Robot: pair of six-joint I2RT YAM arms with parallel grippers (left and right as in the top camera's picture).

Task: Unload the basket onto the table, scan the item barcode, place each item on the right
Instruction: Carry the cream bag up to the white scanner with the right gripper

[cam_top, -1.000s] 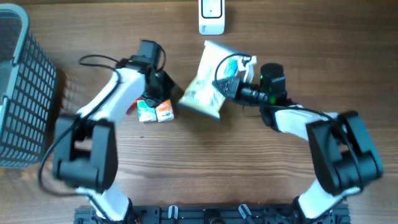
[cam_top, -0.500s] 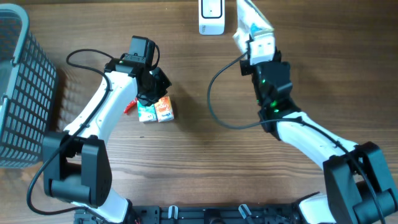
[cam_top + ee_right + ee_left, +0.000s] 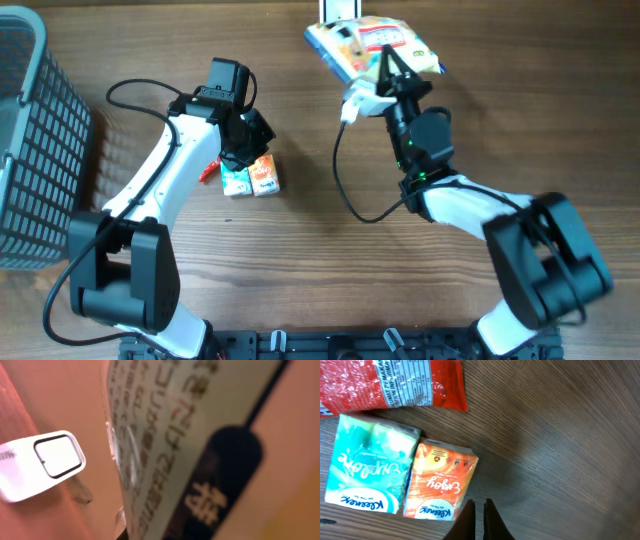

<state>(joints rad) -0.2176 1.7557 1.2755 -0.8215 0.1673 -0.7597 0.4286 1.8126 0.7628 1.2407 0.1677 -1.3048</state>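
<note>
2 Kleenex tissue packs just ahead of the left gripper, teal pack and orange pack; 1 red packet, possibly snacks; 1 snack bag; 1 white scanner; 1 basket.

Left gripper points down at the table, jaws closed, while right gripper stretches forward, pinched tight on a snack packet.

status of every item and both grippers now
scanner, on the table, untouched
snack packet, lifted, held over the scanner
orange tissue pack, flat on the table
teal tissue pack, flat, beside the orange one
red packet, lying flat
left gripper, shut, empty
right gripper, shut on the snack packet
</note>
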